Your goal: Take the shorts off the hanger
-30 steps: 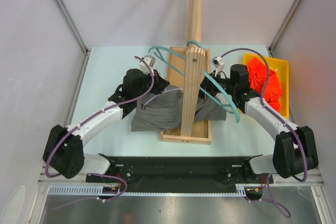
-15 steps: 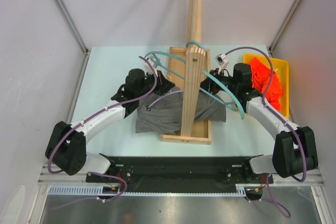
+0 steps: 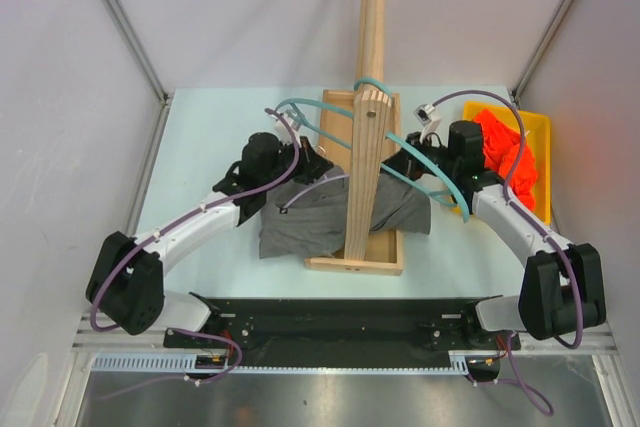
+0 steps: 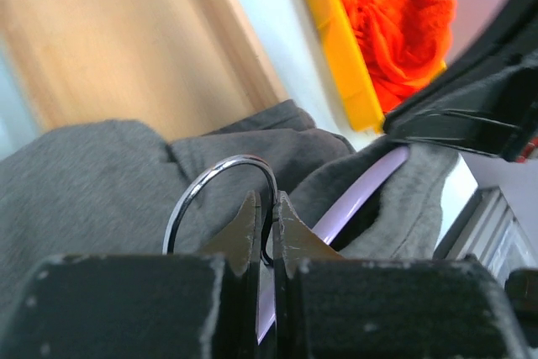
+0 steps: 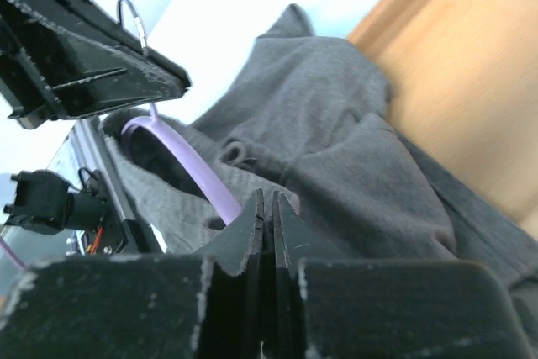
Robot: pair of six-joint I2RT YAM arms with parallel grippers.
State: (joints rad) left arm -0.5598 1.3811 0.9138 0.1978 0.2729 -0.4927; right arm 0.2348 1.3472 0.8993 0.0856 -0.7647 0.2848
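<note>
The left gripper (image 4: 267,209) is clenched on the metal hook (image 4: 220,176) of a lilac hanger (image 4: 363,193); the right gripper (image 5: 269,206) is pressed closed, apparently pinching the dark grey shorts (image 3: 310,219), though contact is hard to see. Those shorts hang on the hanger across the wooden stand's base (image 3: 388,242), mid-table; the orange-red shorts (image 3: 505,152) sit in the yellow bin (image 3: 541,127), far right.

A wooden stand (image 3: 385,247) sits mid-frame on the worktop (image 3: 200,137), and its post (image 3: 372,27) rises toward the top edge. The hung shorts (image 3: 310,217) lie across the stand's base and spill left onto the worktop, with the hanger (image 4: 361,195) partly inside them. The left gripper (image 3: 312,161) is just left of the post and the right gripper (image 3: 420,159) just right. At the right edge, a bin (image 3: 535,127) holds the other shorts (image 3: 505,152).
</note>
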